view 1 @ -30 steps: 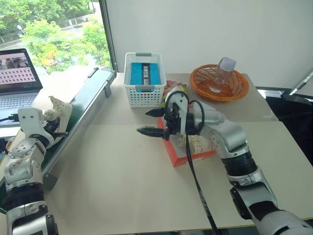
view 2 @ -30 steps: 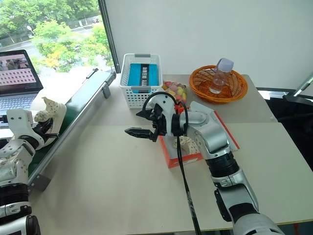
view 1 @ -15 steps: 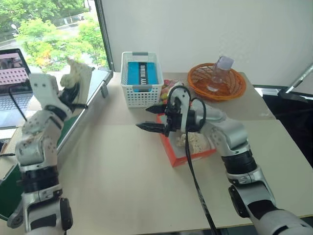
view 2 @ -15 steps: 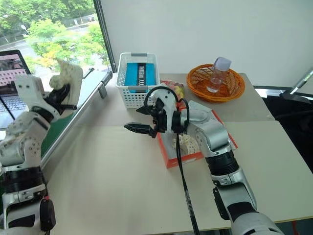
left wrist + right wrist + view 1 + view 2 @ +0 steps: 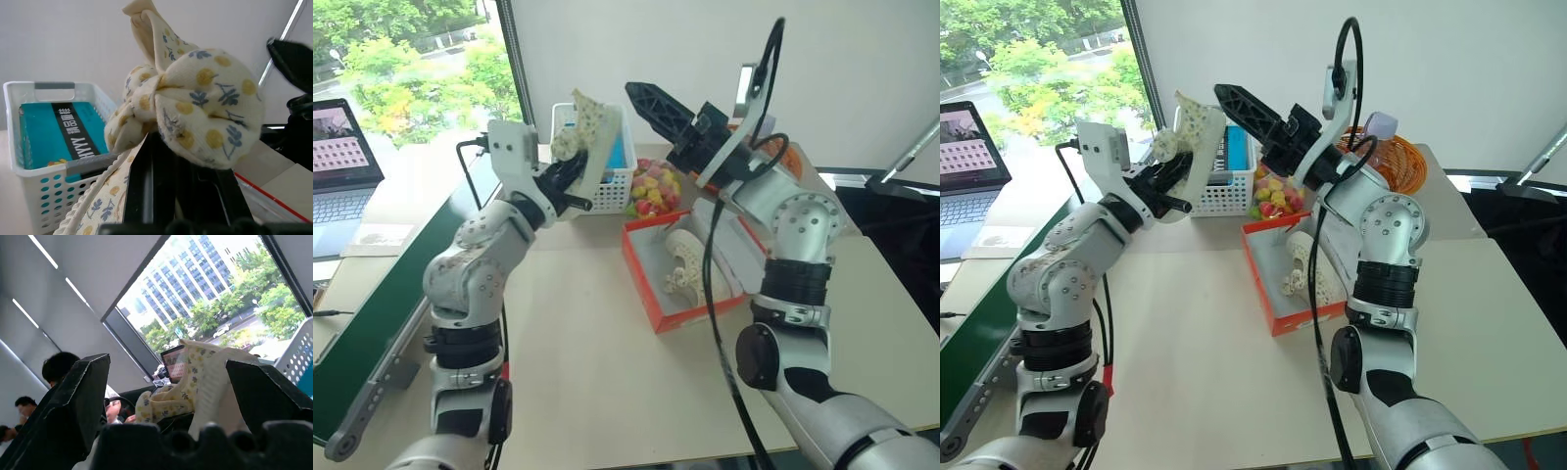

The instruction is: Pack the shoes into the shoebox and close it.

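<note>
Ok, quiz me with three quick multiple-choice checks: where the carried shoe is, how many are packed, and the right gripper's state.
1. Where is the shoe in the left gripper?
A. in the shoebox
B. on the table
C. up in the air by the white basket

2. How many shoes lie in the shoebox?
A. none
B. one
C. two

3. The right gripper is
A. open
B. shut on a shoe
C. shut on the lid

Answers:
1 C: the left gripper holds the shoe raised beside the white basket.
2 B: a single shoe lies in the open shoebox.
3 A: the right gripper has its fingers spread wide.
</note>
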You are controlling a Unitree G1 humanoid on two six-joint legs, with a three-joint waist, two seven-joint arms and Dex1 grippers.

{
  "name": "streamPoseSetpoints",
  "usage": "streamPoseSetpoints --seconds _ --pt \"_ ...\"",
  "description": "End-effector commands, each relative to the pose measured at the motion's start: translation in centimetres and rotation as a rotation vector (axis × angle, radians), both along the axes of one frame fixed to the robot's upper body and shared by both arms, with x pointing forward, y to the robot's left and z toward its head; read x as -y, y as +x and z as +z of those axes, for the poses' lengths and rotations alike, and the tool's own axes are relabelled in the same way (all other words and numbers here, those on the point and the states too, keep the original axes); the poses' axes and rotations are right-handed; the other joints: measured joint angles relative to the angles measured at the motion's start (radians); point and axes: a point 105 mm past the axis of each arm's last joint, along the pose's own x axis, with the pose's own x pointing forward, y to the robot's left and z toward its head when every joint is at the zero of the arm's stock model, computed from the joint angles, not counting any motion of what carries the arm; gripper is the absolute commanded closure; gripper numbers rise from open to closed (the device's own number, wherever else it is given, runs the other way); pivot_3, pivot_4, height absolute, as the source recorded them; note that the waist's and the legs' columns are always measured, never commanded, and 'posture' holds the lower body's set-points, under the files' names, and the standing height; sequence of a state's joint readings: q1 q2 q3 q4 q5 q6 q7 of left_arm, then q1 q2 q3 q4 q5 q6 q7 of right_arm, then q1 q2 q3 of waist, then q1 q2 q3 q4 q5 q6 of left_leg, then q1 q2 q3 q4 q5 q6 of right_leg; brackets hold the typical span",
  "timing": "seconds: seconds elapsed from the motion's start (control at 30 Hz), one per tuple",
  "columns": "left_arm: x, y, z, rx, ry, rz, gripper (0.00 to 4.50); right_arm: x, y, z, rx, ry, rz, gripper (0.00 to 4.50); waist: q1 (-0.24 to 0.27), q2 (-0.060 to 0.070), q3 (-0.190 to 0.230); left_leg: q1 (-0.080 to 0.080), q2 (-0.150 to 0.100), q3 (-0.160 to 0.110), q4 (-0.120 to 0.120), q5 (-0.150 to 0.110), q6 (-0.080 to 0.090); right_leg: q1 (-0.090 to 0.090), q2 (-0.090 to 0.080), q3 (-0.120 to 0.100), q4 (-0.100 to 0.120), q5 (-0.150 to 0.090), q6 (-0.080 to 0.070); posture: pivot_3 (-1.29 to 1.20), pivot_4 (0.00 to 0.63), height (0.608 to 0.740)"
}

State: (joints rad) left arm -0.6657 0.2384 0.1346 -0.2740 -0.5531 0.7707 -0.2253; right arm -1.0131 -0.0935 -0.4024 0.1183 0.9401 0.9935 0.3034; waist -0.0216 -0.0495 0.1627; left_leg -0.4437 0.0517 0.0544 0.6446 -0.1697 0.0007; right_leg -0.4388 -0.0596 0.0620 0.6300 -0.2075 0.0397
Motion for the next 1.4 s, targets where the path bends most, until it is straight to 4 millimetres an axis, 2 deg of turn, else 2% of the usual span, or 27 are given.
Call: streamPoseSetpoints --seconds 0.03,0.4,0.53,0.63,0.73,1.0,1.1,1.3,1.4 --pt "1.7 -0.9 1.6 0.075 0.011 -0.07 4.44 0.0 -0.5 0.6 -0.004 0.005 0.003 0.0 -0.003 0.0 0.0 0.0 0.0 0.0 0.0 0.0 0.0 0.0 0.0 0.0 0.0 0.0 0.0 0.0 0.15 0.74" --pt "2.6 -0.4 2.5 0.093 -0.002 -0.102 4.44 0.6 0.4 -0.8 -0.079 -0.032 -0.07 0.0 -0.013 0.0 0.0 -0.001 0.0 -0.001 0.0 0.0 0.0 0.0 0.0 0.0 -0.001 0.0 0.001 0.0 0.15 0.74" --pt "2.0 -0.1 2.1 0.093 0.013 -0.083 4.44 2.1 0.7 -0.3 -0.073 -0.025 -0.111 0.0 -0.015 0.0 0.0 -0.001 0.0 -0.001 0.0 0.0 0.0 0.0 0.0 0.0 -0.001 0.0 0.001 0.0 0.15 0.74" --pt "1.5 0.0 2.5 0.084 -0.05 -0.066 4.44 3.9 1.1 -0.2 -0.078 -0.015 -0.164 0.0 -0.015 0.0 0.0 -0.001 0.0 -0.001 0.0 0.0 0.001 0.0 0.0 0.0 -0.001 0.0 0.001 0.0 0.15 0.74" --pt "1.9 -0.3 2.8 0.095 -0.056 -0.076 4.44 4.4 1.0 -0.4 -0.089 -0.009 -0.176 0.0 -0.016 0.0 0.0 -0.001 0.0 -0.001 0.0 0.0 0.001 0.0 0.0 0.0 -0.001 0.0 0.001 0.0 0.15 0.74" --pt "3.9 -0.8 3.0 0.096 -0.08 -0.119 4.44 3.0 0.5 -1.2 -0.109 -0.036 -0.129 0.0 -0.019 0.0 0.0 -0.001 0.0 -0.001 0.0 0.0 0.001 0.0 0.0 0.0 -0.001 0.0 0.001 0.0 0.15 0.74" --pt "5.8 -1.3 3.3 0.104 -0.09 -0.171 4.44 2.2 0.5 -1.4 -0.118 -0.029 -0.106 0.0 -0.019 0.0 0.0 -0.001 0.0 -0.001 0.0 0.0 0.001 0.0 0.0 0.0 -0.001 0.0 0.001 0.0 0.15 0.74" --pt "6.6 -1.5 3.8 0.109 -0.107 -0.183 4.44 1.7 0.8 -1.8 -0.136 -0.025 -0.101 0.0 -0.02 0.0 0.0 -0.001 -0.001 -0.001 0.0 0.0 0.001 0.0 0.0 0.0 -0.001 0.0 0.001 0.0 0.15 0.74" --pt "6.5 -1.6 4.0 0.113 -0.109 -0.182 4.5 1.8 0.9 -1.9 -0.14 -0.01 -0.105 0.81 -0.02 0.0 0.0 -0.002 -0.001 -0.001 0.0 0.0 0.001 0.0 0.0 0.0 -0.002 0.0 0.001 0.0 0.15 0.74"
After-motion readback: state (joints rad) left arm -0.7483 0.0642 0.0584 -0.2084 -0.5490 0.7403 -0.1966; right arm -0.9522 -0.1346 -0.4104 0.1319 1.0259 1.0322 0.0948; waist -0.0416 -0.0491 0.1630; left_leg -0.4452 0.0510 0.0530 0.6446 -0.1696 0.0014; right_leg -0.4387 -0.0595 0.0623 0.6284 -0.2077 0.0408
